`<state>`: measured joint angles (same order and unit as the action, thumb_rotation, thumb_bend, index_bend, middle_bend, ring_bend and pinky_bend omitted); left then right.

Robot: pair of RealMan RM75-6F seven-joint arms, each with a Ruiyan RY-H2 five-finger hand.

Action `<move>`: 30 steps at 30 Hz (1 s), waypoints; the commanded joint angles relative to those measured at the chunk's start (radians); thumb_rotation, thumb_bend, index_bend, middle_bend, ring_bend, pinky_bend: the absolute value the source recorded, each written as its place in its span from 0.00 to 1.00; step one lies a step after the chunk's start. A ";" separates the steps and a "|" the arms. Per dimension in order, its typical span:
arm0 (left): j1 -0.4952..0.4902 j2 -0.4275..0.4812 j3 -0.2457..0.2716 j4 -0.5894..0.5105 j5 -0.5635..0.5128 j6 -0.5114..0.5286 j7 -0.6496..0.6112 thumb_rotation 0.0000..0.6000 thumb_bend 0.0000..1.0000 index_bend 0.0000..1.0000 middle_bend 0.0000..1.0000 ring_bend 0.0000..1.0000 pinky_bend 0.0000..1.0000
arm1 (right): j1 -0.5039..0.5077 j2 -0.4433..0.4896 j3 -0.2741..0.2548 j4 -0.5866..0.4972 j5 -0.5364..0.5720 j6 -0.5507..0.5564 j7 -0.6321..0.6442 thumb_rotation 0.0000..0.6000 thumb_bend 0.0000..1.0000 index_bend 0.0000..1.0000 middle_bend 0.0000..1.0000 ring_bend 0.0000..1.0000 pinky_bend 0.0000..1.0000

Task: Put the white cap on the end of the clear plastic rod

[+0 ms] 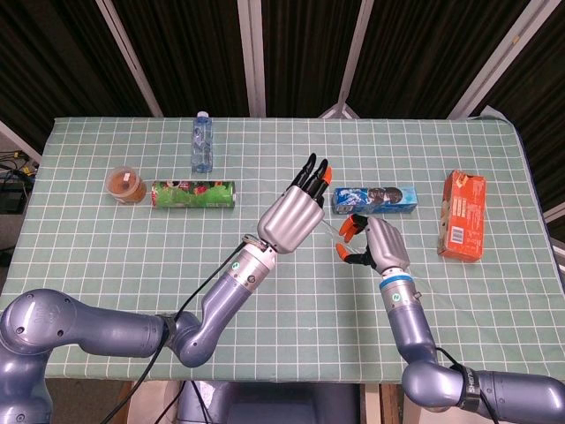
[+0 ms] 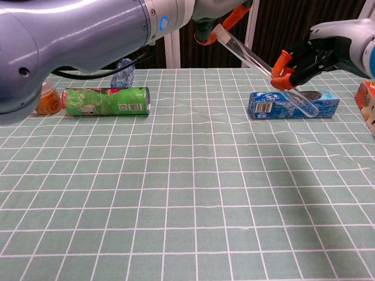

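Note:
The clear plastic rod (image 2: 252, 58) slants in the air above the table, its lower end in front of the blue box. My right hand (image 2: 328, 50) grips it near the lower part with orange-tipped fingers; the head view shows this hand (image 1: 380, 243) just right of centre. My left hand (image 2: 217, 12) is at the rod's upper end, where its fingertips pinch a small whitish piece, the white cap (image 2: 215, 29). From the head camera the left hand (image 1: 290, 216) shows only its back, which hides the cap and most of the rod (image 1: 328, 231).
A blue cookie box (image 1: 375, 200) lies just beyond my right hand. An orange box (image 1: 463, 226) sits at the right. On the left lie a green can (image 1: 192, 193), a cup (image 1: 125, 184) and a water bottle (image 1: 202, 141).

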<state>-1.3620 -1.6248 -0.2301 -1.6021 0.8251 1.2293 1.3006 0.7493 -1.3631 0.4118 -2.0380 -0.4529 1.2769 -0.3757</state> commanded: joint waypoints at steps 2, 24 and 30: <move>0.002 0.000 -0.001 -0.003 0.001 0.000 0.001 1.00 0.51 0.53 0.09 0.00 0.00 | -0.001 0.002 0.000 -0.004 0.000 0.002 0.004 1.00 0.63 0.81 0.60 0.38 0.22; 0.032 0.026 -0.029 -0.050 0.031 0.025 -0.055 1.00 0.33 0.27 0.00 0.00 0.00 | -0.015 0.008 -0.026 -0.004 -0.001 0.013 0.017 1.00 0.63 0.81 0.61 0.38 0.22; 0.064 0.054 -0.027 -0.088 0.041 0.040 -0.093 1.00 0.33 0.27 0.00 0.00 0.00 | -0.034 0.005 -0.060 0.010 -0.009 0.006 0.023 1.00 0.63 0.81 0.61 0.38 0.22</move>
<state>-1.3067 -1.5779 -0.2590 -1.6809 0.8616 1.2651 1.2165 0.7191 -1.3570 0.3565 -2.0318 -0.4593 1.2852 -0.3543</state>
